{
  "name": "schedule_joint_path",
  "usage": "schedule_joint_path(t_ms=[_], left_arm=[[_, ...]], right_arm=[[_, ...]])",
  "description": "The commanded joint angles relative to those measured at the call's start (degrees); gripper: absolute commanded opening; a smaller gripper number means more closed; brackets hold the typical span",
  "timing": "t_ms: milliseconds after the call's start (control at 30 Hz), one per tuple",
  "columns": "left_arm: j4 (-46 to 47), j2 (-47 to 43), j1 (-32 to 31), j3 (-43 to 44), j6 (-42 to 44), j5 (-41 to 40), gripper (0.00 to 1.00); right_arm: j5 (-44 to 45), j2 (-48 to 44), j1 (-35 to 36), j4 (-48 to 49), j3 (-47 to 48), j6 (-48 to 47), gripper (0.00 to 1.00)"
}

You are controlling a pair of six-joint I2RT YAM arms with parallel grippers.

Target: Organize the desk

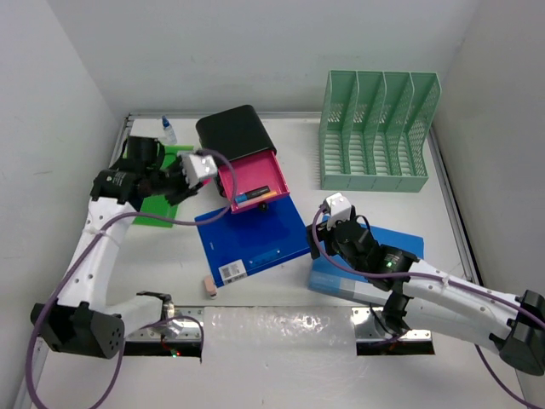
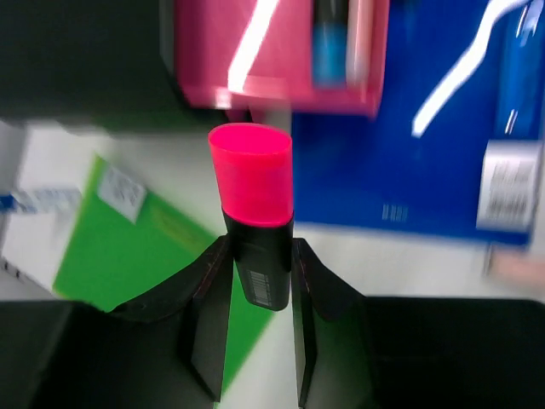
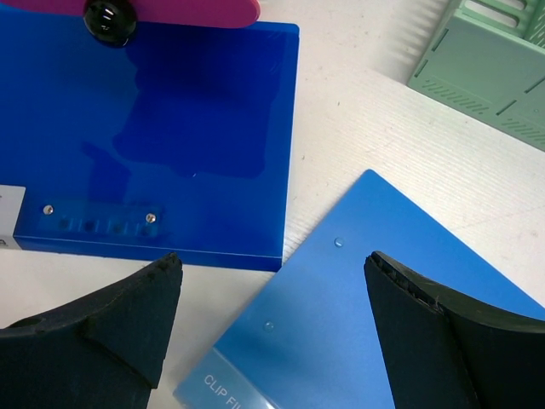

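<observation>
Bench point(image 1: 375, 213) spans the whole top view under both arms. Left claw point(image 2: 260, 256) clamped on pink-capped marker point(image 2: 251, 179), just beside open pink drawer point(image 1: 254, 179). Right claw point(image 3: 272, 262) spread wide, empty, over light-blue clip file point(image 3: 358, 324).

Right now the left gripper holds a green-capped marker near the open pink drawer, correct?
No: the cap is pink, not green, as the left wrist view shows. The left gripper does hold the marker near the open pink drawer.

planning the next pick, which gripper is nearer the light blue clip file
Right. The right gripper hovers open over the light blue clip file; the left gripper is far off by the pink drawer, holding a pink highlighter.
</observation>
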Motion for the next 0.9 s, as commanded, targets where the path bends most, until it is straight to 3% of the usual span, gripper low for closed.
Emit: schedule_joint_path(t_ms=[0,67,133,333,500,633,667,700,867], left_arm=[[9.9,0.5,-5.6,3.3,-21.7,6.7,0.0],[19.1,3.0,-13.2,1.8,-27.1,-4.7,0.0],[24.9,5.7,-19.4,0.4,-28.7,-10.0,0.0],[34.3,14.4,-22.6,3.6,-33.6,-19.8,0.0],[34.0,20.6,-24.7,6.6,-31.9,-24.2,0.03],[34.4,24.2,-25.7,7.1,-31.0,-27.2,0.37],[34.1,24.6,-25.7,7.5,-31.0,-29.0,0.39],[33.0,25.2,-25.7,8.8,-31.1,-28.9,0.49],[28.8,23.7,-25.7,13.4,-33.7,-22.5,0.61]], right_arm=[[0.9,0.3,0.1,2.5,1.8,1.6,0.85],[1.4,0.4,0.1,2.4,1.9,2.2,0.85],[1.6,0.2,0.1,2.6,1.7,2.8,0.85],[3.2,0.4,0.1,3.9,0.4,3.6,0.85],[2.9,2.4,0.1,6.2,-0.1,3.2,0.85],[2.7,3.9,0.1,6.1,0.5,2.8,0.86],[2.3,4.4,0.1,6.4,0.7,2.7,0.86],[1.8,4.6,0.1,6.5,0.8,2.4,0.86],[-3.6,6.4,0.1,12.2,1.5,0.2,0.86]])
